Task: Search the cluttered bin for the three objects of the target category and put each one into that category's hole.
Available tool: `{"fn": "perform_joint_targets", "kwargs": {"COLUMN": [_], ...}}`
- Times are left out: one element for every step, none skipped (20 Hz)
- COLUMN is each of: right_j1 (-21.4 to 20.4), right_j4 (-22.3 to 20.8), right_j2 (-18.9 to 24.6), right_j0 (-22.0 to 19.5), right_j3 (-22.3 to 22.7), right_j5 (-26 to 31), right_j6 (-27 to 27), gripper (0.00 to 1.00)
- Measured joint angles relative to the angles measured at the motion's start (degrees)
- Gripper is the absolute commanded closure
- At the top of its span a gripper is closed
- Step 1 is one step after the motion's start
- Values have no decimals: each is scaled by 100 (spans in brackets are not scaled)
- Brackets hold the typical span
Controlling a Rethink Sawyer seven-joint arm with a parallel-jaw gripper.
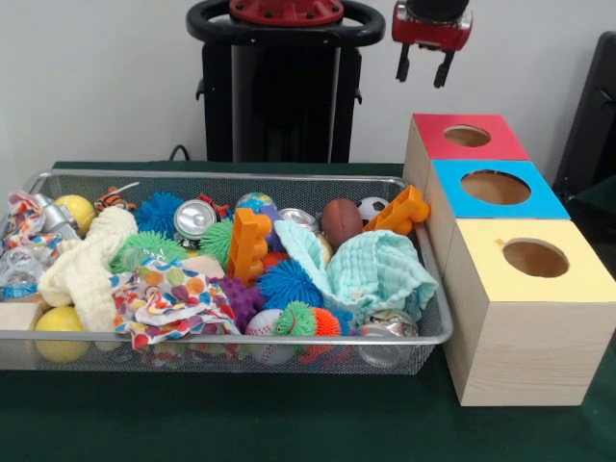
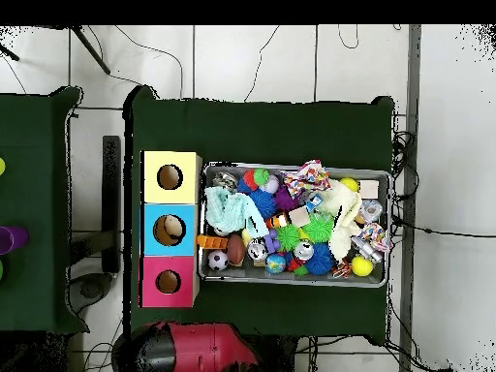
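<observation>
The wire mesh bin (image 1: 231,175) holds mixed clutter. A cream knitted cloth (image 1: 89,268) lies at its left. A white cloth with coloured dots (image 1: 168,303) lies next to it at the front. A mint green cloth (image 1: 377,274) lies at the right end. The yellow-topped box's hole (image 1: 535,258) is right of the bin, nearest the camera. My gripper (image 1: 423,67) is open and empty, high up behind the red-topped box. Overhead, the bin (image 2: 291,166), mint cloth (image 2: 228,208), dotted cloth (image 2: 308,179), cream cloth (image 2: 335,208) and yellow box's hole (image 2: 170,177) show.
A blue-topped box (image 1: 496,188) and a red-topped box (image 1: 467,137) stand behind the yellow one. The bin also holds spiky rubber balls (image 1: 287,284), orange plastic blocks (image 1: 248,245), metal cans (image 1: 194,218), small sport balls and yellow balls (image 1: 60,320). The pedestal (image 1: 279,87) stands behind.
</observation>
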Motion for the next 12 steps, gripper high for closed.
{"fn": "perform_joint_targets", "kwargs": {"right_j1": [-181,-235,-289,-488,-540,-614,-689,-722,-757,-792,-799,-805], "right_j4": [84,109,134,208,220,218,217,213,192,171,146,121], "right_j2": [-1,-1,-1,-2,-2,-2,-2,-2,-2,-2,-2,-2], "right_j0": [34,47,61,118,135,154,173,179,180,181,176,172], "right_j3": [14,14,13,14,14,15,17,15,13,12,12,12], "right_j5": [113,151,188,354,396,435,473,471,451,432,391,350], "right_j6": [0,0,0,0,0,0,0,0,0,0,0,0], "gripper": [0,0,0,0,0,0,0,0,0,0,0,0]}}
